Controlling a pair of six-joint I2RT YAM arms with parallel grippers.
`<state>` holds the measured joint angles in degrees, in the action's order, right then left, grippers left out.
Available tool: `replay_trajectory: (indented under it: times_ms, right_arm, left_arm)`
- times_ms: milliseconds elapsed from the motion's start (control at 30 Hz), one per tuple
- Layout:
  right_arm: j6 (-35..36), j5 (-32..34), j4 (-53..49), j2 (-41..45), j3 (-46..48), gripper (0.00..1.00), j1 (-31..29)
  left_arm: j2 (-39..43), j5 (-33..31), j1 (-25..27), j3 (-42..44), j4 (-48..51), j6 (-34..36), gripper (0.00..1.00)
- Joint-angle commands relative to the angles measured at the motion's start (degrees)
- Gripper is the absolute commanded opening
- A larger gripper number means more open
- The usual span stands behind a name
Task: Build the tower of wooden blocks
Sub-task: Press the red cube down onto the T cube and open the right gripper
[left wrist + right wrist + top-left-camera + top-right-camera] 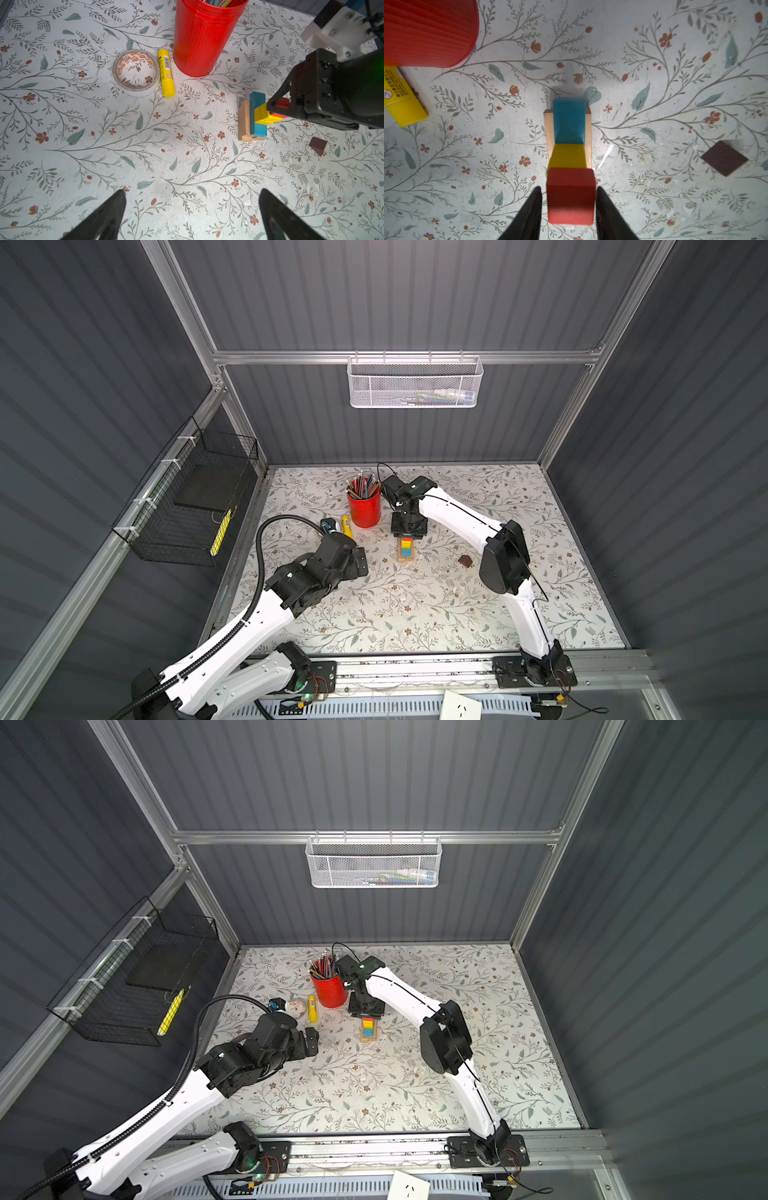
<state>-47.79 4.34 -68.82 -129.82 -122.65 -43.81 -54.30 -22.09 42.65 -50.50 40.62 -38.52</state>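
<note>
1. At the top of the wood block tower [406, 549], my right claw [568, 188] straddles the red cube [571, 199], one finger on each side. A sliver of the table [654, 62] shows between one finger and the cube, so the jaws stand slightly parted and are not squeezing it. I cannot tell whether the other finger touches the cube.
2. Under the red cube sits a yellow cube [568, 155]. Below that the blue plank [569, 120] lies flat along the tan planks [588, 133], which rest on the floral table near its middle in both top views.
3. Off to one side, the dark brown roof piece [724, 159] lies on the table by itself, well apart from the tower.
4. The red pencil cup [199, 41] stands upright near the tower. The yellow glue stick [166, 74] lies just beside the cup, and a roll of tape [136, 72] lies flat against the stick's other side.
5. My left claw [192, 191] hangs over bare table with its fingers spread wide and nothing between them, well apart from the tower.
</note>
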Motion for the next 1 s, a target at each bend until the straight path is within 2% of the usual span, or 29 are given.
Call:
replay_trajectory:
  times_ms: [0, 200, 967]
  right_arm:
    - [-0.2, 0.4, -1.2, -1.2, -1.4, 0.46, 0.4]
    - [0.2, 0.1, -1.3, -1.8, -1.4, 0.47, 0.6]
    - [2.0, -0.3, -1.6, -3.4, -2.3, 0.37, 0.5]
  left_arm:
    - [-0.4, -0.9, -0.3, 0.2, 0.1, 0.7, 1.0]
    - [-0.3, -0.9, -0.3, 0.2, 0.1, 0.6, 0.99]
    - [-0.3, -0.9, -0.3, 0.4, 0.2, 0.4, 1.0]
